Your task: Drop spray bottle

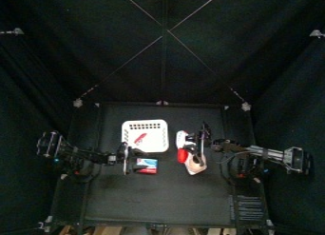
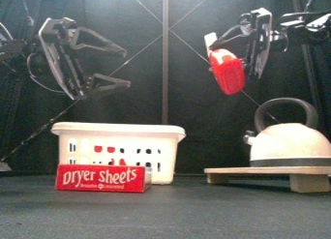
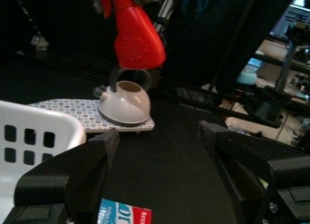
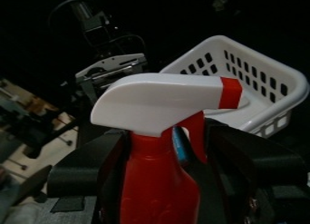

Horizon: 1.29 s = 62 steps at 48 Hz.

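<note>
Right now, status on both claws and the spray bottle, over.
Right claw shut on spray bottle, held high above kettle. Left claw open, empty, above dryer sheets box. Kettle on trivet sits directly below.

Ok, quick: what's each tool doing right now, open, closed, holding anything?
Left tool: open, holding nothing.
Right tool: closed on the spray bottle, held in the air.

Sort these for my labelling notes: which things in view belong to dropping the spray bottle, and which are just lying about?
In the job:
spray bottle, red with a white head, held in the air
right gripper, shut on it

Just lying about:
white basket
dryer sheets box
white kettle on its trivet
left gripper, open, idle
</note>
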Available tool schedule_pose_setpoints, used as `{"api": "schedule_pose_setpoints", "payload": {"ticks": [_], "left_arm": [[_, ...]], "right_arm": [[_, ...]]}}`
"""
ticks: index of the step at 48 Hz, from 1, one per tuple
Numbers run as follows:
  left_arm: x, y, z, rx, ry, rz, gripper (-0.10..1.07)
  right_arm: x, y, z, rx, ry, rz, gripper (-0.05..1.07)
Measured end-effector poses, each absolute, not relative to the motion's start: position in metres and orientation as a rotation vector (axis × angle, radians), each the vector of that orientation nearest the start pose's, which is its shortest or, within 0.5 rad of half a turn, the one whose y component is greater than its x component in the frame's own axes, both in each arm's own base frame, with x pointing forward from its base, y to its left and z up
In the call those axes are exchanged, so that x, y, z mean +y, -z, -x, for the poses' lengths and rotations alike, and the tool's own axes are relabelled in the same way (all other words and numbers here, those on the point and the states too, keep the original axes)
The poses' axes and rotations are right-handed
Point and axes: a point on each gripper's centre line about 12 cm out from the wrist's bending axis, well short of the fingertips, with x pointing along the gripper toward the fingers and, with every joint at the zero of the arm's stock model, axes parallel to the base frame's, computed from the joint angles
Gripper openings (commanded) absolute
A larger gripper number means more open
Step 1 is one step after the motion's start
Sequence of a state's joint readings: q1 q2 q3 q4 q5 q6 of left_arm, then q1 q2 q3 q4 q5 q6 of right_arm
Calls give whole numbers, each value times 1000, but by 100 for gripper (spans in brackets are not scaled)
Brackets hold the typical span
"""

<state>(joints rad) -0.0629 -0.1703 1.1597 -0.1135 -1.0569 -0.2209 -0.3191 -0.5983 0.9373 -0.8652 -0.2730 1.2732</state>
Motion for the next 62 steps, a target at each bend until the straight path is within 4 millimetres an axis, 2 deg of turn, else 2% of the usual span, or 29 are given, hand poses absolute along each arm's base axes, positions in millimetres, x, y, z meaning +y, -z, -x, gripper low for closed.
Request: {"api": "schedule_pose_setpoints", "payload": {"ticks": [12, 27, 33, 40, 52, 55, 62], "left_arm": [[-3, -186, -291, -61, -61, 300, 104], [-3, -186, -291, -58, -63, 301, 104], [-3, -186, -291, -58, -60, 300, 104], [-4, -186, -291, -59, -59, 302, 104], [-6, -186, -291, -58, -53, 301, 104], [-5, -185, -290, -57, -54, 302, 104], [-6, -185, -290, -57, -52, 301, 104]], "right_arm": [[-50, -306, -284, 208, 195, -350, 34], [-16, -288, -302, 354, 177, -274, 34], [-14, -287, -308, 399, 234, -265, 34], [-15, -295, -318, 433, 337, -230, 34], [6, -306, -328, 350, 389, -148, 34], [11, -304, -329, 324, 390, -141, 34], [25, -283, -328, 266, 387, -165, 34]]}}
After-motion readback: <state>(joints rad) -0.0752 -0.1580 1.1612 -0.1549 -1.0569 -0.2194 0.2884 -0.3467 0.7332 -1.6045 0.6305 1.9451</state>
